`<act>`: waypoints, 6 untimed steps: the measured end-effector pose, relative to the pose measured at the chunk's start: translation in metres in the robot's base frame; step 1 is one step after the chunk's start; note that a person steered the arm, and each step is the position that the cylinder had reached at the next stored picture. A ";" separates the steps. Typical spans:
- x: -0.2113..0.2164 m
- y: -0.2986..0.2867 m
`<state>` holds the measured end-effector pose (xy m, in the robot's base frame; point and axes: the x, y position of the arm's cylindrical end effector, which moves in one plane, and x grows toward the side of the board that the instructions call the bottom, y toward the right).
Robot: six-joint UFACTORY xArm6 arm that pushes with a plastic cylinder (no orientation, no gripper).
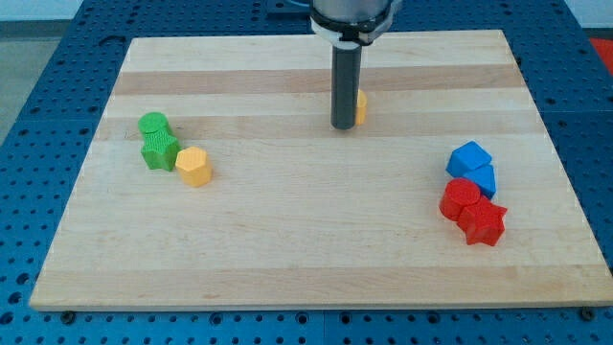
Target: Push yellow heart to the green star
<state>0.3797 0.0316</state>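
My tip (343, 126) rests on the board near the top middle. A yellow block (361, 107), mostly hidden behind the rod, sits touching the rod's right side; its shape cannot be made out, and it may be the yellow heart. The green star (160, 151) lies far to the view's left, just below a green round block (152, 124). A second yellow block (193, 167), with flat sides like a pentagon, touches the green star's right side.
The wooden board (316, 259) lies on a blue perforated table. At the view's right stand two blue blocks (471, 165), with a red block (462, 197) and a red star (483, 223) just below them.
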 end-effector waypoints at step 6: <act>-0.063 0.042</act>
<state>0.3162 0.0741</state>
